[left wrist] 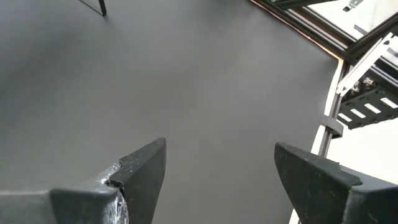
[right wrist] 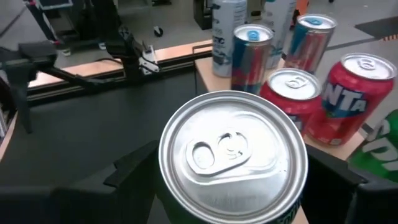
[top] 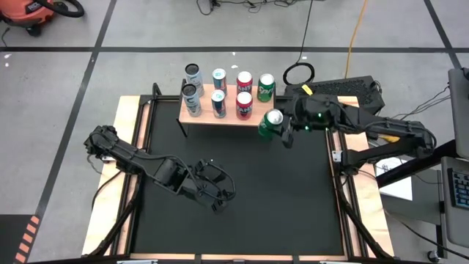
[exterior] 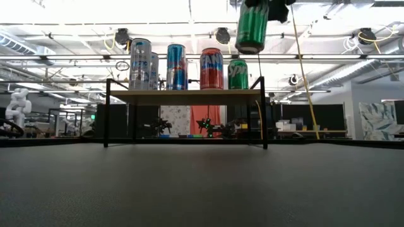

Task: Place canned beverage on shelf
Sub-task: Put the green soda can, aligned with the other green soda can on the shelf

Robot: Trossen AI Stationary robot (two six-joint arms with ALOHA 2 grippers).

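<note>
My right gripper (top: pixel 281 126) is shut on a green can (top: pixel 270 123), held in the air at the shelf's near right corner; the low view shows the can (exterior: pixel 252 28) above shelf height. The shelf (top: pixel 223 117), a light-wood board on thin black legs, carries several upright cans: silver-blue ones (top: pixel 192 100), red ones (top: pixel 244 105) and a green one (top: pixel 265 87). My left gripper (top: pixel 217 196) is open and empty over the black mat at the near left. My right gripper pinches the green can's side wall just under its top rim (right wrist: pixel 168 186), one finger (right wrist: pixel 134 171) on each side. The fingers come level from the table's right. The can stands upright, its silver top (right wrist: pixel 233 155) up, lifted clear of mat and shelf.
The black mat (top: pixel 242 191) lies inside a wooden frame (top: pixel 110 205). The shelf's near right corner (top: pixel 265 121) is bare beside the held can. A keyboard (top: pixel 344 89) and cables lie beyond the far right corner.
</note>
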